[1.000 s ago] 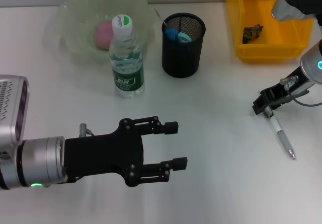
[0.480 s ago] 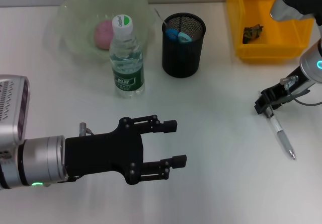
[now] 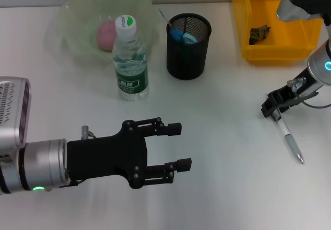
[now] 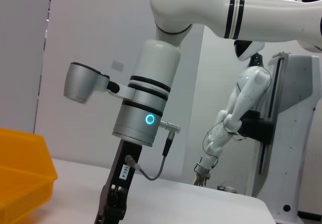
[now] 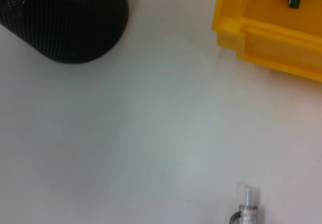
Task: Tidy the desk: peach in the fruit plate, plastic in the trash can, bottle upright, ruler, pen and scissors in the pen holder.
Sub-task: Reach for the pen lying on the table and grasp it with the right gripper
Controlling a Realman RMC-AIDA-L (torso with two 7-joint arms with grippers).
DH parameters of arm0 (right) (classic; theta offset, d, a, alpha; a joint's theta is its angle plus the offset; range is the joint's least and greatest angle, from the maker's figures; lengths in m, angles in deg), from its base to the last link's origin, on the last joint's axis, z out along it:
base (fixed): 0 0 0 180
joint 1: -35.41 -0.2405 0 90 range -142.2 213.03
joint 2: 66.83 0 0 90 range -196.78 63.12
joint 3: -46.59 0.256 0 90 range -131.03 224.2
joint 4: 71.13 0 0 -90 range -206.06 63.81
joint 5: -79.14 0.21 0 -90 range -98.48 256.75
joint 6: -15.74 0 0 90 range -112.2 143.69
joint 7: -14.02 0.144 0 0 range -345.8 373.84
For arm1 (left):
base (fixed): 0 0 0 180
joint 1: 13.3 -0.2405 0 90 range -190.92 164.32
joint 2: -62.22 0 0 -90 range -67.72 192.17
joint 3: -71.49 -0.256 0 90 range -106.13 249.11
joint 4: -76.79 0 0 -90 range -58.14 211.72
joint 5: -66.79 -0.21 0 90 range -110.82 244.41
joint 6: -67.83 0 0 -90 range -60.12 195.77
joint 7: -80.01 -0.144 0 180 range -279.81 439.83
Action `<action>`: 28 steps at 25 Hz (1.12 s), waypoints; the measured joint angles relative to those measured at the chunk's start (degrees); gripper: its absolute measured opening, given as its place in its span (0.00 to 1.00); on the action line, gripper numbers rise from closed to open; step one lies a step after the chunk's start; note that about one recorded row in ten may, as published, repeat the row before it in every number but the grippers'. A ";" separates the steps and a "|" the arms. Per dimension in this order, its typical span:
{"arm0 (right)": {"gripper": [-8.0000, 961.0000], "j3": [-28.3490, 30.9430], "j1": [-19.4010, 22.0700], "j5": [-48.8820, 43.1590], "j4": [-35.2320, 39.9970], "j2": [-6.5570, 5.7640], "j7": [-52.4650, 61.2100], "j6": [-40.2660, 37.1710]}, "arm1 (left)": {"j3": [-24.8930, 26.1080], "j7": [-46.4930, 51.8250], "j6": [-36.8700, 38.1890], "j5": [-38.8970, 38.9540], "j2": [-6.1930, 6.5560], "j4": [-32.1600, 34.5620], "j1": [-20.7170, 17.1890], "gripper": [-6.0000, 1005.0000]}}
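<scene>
The pen (image 3: pixel 288 139) is the job now, and it lies flat on the white desk (image 3: pixel 222 152) over on the robot's right side, well apart from the black pen holder (image 3: pixel 189 46). Its long way runs from the right gripper (image 3: pixel 272 107) down toward the robot and a bit out to the right. The top end of the pen sits right at the gripper's tips, touching or almost touching; can't tell if the fingers are pinched on it or just next to it. In the right wrist view only the clear pen end shows, w/ the yellow trash can (image 5: pixel 271 27) near and the holder farther off. The right arm is way closer to the pen than the left. The left gripper (image 3: pixel 176 147) is held level well above the near left part of the desk w/ fingers spread wide, holding nothing. I think the next bit is to grab the pen by that top end, lift it, then carry it left and away from the robot to the holder. Most other stuff looks done: peach (image 3: pixel 106 35) in the fruit plate (image 3: pixel 77 13), bottle (image 3: pixel 130 59) standing up, blue scissors handles (image 3: pixel 182 36) poking out of the holder, dark scrap (image 3: pixel 259 33) in the can.
</scene>
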 joint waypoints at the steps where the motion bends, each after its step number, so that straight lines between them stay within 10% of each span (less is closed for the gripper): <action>1: 0.49 0.00 -0.06 -0.05 -0.06 -0.02 0.01 0.01 | 0.00 0.00 0.00 0.00 0.00 0.00 0.00 0.70; 28: 0.49 -0.04 -1.05 -1.32 -0.59 0.09 0.15 0.34 | 0.71 -0.88 -0.82 0.00 0.09 -0.09 0.04 0.70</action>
